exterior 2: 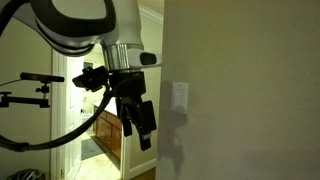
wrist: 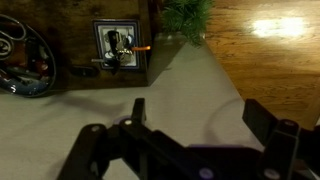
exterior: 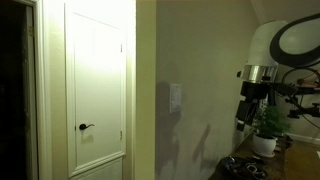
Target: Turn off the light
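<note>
Fingers [wrist: 275, 135] spread wide, empty; dim beige wall [exterior 2: 250, 90] bears the white switch [exterior 2: 179, 96].

Arm [exterior 2: 75, 22] arched high, gripper [exterior 2: 143, 138] hanging downward, jaws apart

Switch [exterior 2: 180, 96] toggle too small to read, gripper [wrist: 195, 112] blurred, cropped below

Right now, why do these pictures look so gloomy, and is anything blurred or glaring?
In both exterior views the light is dim and grainy; the arm's shadow falls on the beige wall near the small white upright switch plate. In an exterior view a lit doorway glares behind the black gripper. In the wrist view the gripper's fingers are blurred, and a wooden surface shows glare.
</note>
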You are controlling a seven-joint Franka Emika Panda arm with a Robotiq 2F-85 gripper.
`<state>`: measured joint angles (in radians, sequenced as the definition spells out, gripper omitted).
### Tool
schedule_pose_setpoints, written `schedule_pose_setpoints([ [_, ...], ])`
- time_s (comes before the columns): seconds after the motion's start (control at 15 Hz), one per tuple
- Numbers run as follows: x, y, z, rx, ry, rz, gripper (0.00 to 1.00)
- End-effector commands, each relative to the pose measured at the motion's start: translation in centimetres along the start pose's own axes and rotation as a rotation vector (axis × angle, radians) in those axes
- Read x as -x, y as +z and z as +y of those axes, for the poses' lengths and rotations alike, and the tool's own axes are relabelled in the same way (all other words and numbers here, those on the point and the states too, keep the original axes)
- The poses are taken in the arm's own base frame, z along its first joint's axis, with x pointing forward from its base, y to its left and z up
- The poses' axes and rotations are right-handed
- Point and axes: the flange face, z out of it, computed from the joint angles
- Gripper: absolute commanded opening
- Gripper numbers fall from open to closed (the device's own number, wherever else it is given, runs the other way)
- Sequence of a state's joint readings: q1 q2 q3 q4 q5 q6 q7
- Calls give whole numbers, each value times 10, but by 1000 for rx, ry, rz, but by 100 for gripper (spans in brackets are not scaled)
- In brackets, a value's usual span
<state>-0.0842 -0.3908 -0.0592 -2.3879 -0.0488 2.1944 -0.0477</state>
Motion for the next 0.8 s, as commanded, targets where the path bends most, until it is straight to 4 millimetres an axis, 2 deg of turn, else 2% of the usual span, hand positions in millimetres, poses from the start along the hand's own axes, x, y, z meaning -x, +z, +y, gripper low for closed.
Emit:
schedule_pose_setpoints([
  [0.0,-19,2,-27,-38,-2,48,100],
  [0.27,-41,-5,-53,-72,-35,128,100],
  [0.53,-68,-12,-65,-73,-60,214,100],
  [0.6,-74,-13,-67,-74,-61,231,98],
  [0.73,-88,-15,-68,-76,-59,262,87],
])
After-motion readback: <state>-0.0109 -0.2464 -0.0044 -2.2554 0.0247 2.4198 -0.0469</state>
